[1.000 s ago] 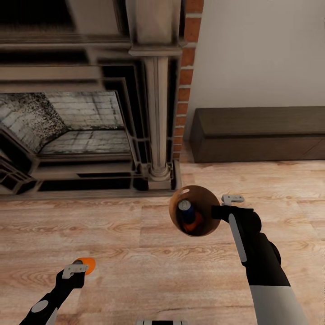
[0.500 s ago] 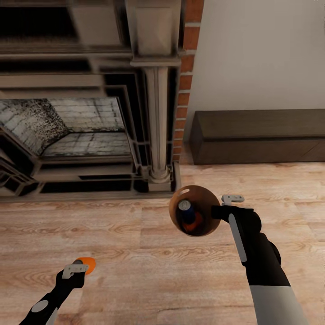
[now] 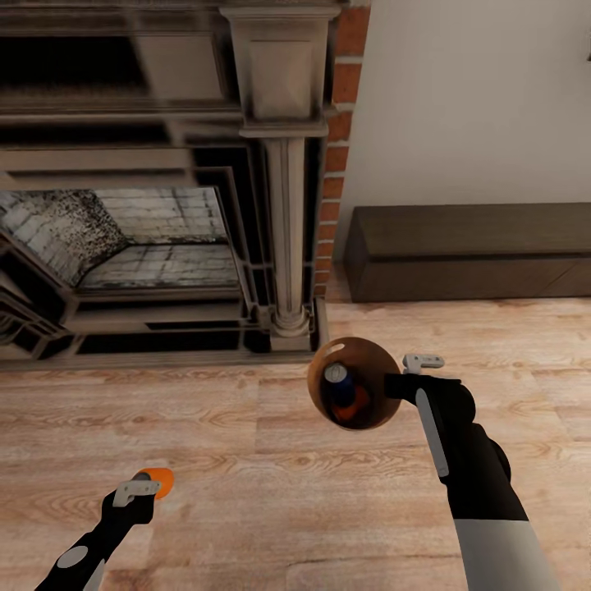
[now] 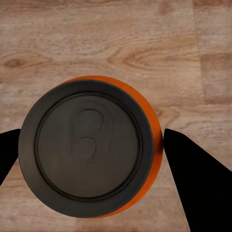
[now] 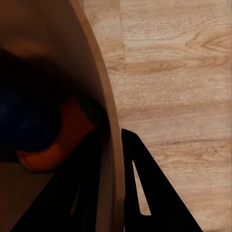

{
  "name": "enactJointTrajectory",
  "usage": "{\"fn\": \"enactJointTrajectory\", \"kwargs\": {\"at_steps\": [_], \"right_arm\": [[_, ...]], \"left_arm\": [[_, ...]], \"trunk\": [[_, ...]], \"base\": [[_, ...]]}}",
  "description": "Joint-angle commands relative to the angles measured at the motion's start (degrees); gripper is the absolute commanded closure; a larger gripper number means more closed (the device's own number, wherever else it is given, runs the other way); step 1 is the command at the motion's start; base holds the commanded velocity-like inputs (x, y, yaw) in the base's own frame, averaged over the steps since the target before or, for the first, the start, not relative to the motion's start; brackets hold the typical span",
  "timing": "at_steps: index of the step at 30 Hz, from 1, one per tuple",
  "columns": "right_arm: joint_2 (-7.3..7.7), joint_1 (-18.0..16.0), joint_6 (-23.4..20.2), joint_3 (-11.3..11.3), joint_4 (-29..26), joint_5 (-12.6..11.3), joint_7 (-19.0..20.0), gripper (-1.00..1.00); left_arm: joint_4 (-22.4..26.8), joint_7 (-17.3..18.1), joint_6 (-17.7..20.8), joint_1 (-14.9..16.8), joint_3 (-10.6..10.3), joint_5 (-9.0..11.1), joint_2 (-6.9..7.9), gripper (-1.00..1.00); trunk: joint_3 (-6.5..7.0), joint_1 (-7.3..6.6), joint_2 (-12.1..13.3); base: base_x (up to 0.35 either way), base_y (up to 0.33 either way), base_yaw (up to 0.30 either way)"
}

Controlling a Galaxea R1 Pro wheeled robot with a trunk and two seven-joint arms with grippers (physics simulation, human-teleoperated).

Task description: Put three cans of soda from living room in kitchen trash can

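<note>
My right gripper [image 3: 400,382] is shut on the rim of the tash can [image 3: 376,367], a round bin with a glossy brown inside, held above the wood floor. Inside it stand a dark blue can of soda [image 3: 336,380] and an orange one [image 3: 355,413]. In the right wrist view the bin wall [image 5: 104,96] runs between my fingers [image 5: 140,183], with the orange can [image 5: 50,145] and blue can [image 5: 21,113] behind it. My left gripper [image 3: 144,491] is shut on the third, orange can [image 3: 162,481]; its dark top [image 4: 87,145] sits between the black fingers [image 4: 193,179].
A brick fireplace [image 3: 156,238] with a grey column [image 3: 287,238] stands ahead on the left. A low dark wooden bench [image 3: 472,250] lies along the pale wall on the right. Wood floor [image 3: 246,460] stretches out in front of me.
The whole view has shifted a little, so the fireplace and bench sit slightly lower in the picture. Both arms and their loads keep the same places in the view.
</note>
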State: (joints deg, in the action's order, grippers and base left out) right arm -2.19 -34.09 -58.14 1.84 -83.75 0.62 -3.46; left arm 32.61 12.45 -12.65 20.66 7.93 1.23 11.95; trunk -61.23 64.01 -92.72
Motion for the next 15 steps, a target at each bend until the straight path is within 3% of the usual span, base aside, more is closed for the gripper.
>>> {"fn": "enactJointTrajectory", "kwargs": {"at_steps": [1,15], "right_arm": [[-0.01,0.0,0.0,0.0,0.0,-0.8,0.2,1.0],[-0.01,0.1,0.0,0.0,0.1,-0.8,0.2,1.0]], "left_arm": [[0.0,0.0,0.0,0.0,0.0,0.0,0.0,1.0],[0.2,0.0,0.0,0.0,0.0,0.0,0.0,1.0]], "trunk": [[0.19,-0.23,0.4],[2.7,-3.31,6.0]], "base": [[0.0,0.0,0.0],[0.0,0.0,0.0]]}}
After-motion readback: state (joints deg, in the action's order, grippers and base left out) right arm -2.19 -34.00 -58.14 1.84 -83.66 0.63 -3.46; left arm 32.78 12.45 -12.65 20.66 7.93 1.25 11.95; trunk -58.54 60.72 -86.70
